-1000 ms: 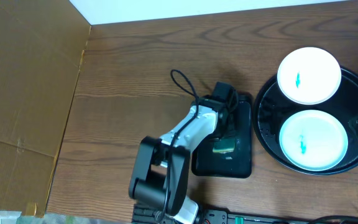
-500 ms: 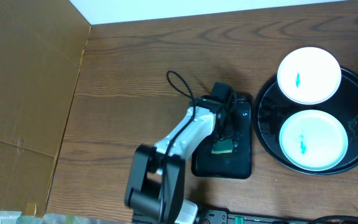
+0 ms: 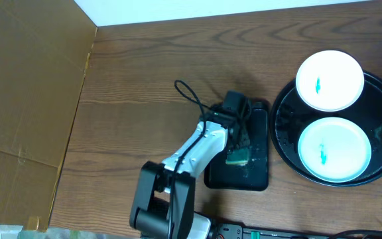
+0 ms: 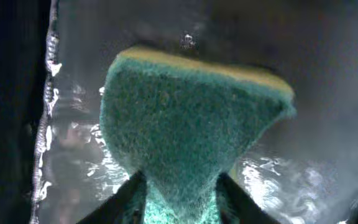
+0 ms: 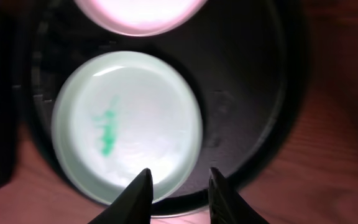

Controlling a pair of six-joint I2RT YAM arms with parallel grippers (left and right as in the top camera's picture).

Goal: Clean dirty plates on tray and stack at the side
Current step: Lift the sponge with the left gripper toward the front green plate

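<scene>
Now my left claw [image 4: 180, 198] pinches the wet sponge [image 4: 191, 124] over its dish [image 3: 258, 174]; my right claw [image 5: 178, 186] hangs spread above 1 smeared plate [image 5: 126, 124], a 2nd plate [image 5: 138, 9] at 12 o'clock on the tray [image 5: 244, 93]. Sponge drips could make rims slip.

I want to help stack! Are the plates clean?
Done: nothing; the far plate and near plate on the round tray carry teal smears. In hand: the left pincer pinches the sponge; the right pincer hovers over the near plate. Left: wiping and stacking both.
</scene>
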